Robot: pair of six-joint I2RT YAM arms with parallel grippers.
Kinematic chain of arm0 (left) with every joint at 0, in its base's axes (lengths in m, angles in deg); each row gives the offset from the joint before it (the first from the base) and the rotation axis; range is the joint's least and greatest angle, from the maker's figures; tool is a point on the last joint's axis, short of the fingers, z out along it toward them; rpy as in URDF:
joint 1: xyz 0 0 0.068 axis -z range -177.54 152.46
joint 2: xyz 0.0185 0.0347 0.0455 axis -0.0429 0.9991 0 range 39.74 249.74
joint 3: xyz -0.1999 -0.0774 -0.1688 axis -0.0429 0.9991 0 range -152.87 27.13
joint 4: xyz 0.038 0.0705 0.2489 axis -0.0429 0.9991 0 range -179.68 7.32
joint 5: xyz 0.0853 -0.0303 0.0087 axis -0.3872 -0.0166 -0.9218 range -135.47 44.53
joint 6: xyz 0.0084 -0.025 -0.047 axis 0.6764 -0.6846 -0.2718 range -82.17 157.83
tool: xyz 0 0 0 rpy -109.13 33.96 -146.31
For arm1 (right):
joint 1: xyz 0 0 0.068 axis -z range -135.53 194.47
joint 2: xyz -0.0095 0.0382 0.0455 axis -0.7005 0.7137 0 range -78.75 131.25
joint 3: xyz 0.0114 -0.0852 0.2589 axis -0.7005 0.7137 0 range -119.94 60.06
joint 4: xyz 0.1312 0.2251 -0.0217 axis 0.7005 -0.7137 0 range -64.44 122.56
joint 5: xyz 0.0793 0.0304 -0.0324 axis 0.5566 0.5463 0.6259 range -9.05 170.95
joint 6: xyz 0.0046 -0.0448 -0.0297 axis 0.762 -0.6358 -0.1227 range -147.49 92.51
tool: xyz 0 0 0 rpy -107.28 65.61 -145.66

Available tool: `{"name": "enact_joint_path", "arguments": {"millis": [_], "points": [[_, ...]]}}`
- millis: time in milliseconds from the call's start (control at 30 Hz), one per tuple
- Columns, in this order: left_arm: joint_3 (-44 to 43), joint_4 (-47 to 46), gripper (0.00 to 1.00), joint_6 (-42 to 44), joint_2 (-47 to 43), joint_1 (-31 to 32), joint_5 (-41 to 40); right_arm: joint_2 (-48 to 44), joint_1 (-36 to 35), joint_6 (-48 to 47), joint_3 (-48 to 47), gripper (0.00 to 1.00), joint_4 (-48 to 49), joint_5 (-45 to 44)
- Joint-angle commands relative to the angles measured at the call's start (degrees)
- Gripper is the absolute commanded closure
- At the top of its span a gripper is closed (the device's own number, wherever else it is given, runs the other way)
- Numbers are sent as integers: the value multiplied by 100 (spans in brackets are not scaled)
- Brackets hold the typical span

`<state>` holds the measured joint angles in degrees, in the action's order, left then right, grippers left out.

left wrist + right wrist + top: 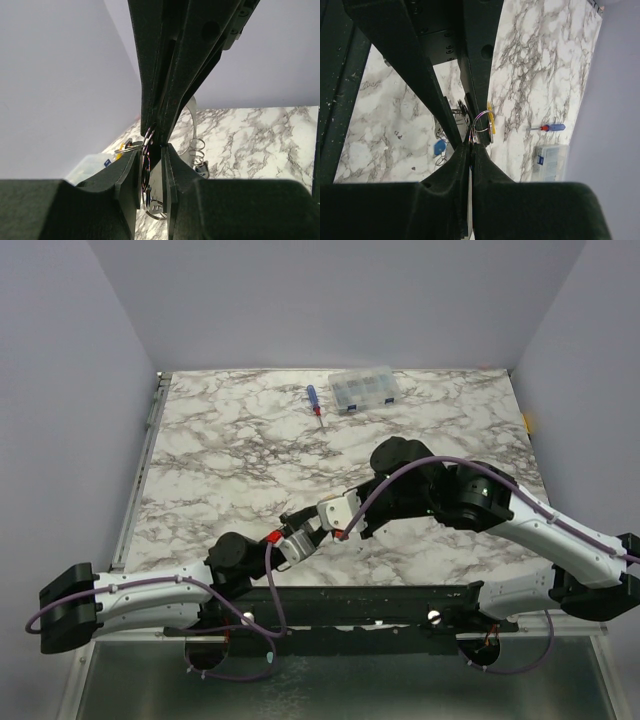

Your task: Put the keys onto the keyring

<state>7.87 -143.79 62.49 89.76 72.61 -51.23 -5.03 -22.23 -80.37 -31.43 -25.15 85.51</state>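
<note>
The keyring (145,167) shows as a thin, shiny hoop seen edge-on, held in the air between both grippers. My left gripper (151,150) is slightly open around its lower part, with a flat metal piece beside it between the fingers. My right gripper (471,145) is shut on the keyring's (472,138) edge. A yellow-headed key (491,120) hangs from a small split ring (481,123) by my right fingertips and also shows in the left wrist view (120,151). A blue-headed key (439,146) hangs in the air below. In the top view both grippers (298,538) (341,524) meet tip to tip.
A blue-and-red screwdriver (314,401) and a clear compartment box (365,390) lie at the table's far edge. Both also show in the right wrist view, the screwdriver (551,127) and the box (547,161). A small wire coil (198,149) is held in the air between the grippers.
</note>
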Motion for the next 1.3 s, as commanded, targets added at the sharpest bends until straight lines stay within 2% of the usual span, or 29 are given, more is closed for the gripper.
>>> {"name": "enact_joint_path", "arguments": {"millis": [0,433,833,967,1100,1267], "points": [[-45,-351,76,12,-279,86,329,-82,51,17,118,100,153,-421],[391,260,76,-102,-1074,79,256,-325,51,102,179,100,199,-665],[82,1923,75,77,-1930,83,1001,-776,51,355,717,100,510,-671],[-297,2466,72,184,-1847,86,1354,-961,47,529,940,100,681,-496],[-808,2900,65,40,-1521,87,1688,-1072,51,607,1102,100,720,-262],[-1313,3195,59,-64,-938,86,1592,-1180,50,632,1200,100,713,-148]]}}
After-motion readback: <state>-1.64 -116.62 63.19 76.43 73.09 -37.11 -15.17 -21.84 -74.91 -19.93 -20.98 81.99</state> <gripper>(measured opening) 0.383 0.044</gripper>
